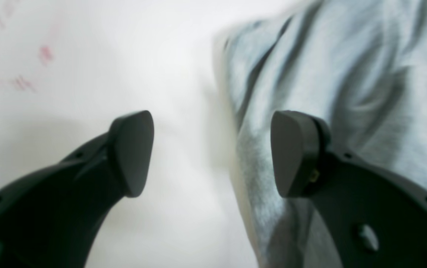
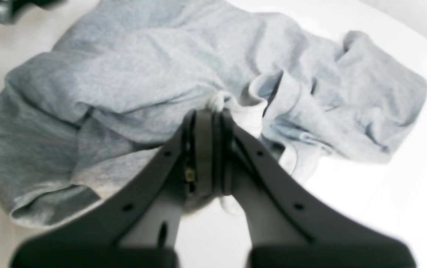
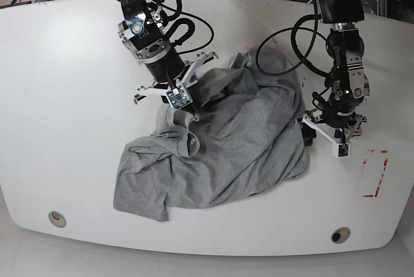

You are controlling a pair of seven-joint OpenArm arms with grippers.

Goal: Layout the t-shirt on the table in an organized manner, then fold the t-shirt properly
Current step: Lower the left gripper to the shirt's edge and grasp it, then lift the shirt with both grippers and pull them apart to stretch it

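Note:
The grey t-shirt lies crumpled in the middle of the white table, with wrinkles and folded-over parts. My right gripper is at the shirt's upper left part. In the right wrist view that gripper is shut on a bunched fold of the t-shirt. My left gripper is at the shirt's right edge. In the left wrist view it stands open and straddles the hem: one finger is over the t-shirt, the other over bare table.
A red tape rectangle marks the table at the right, also blurred in the left wrist view. Two round grommet holes sit near the front edge. Black cables trail over the table's back.

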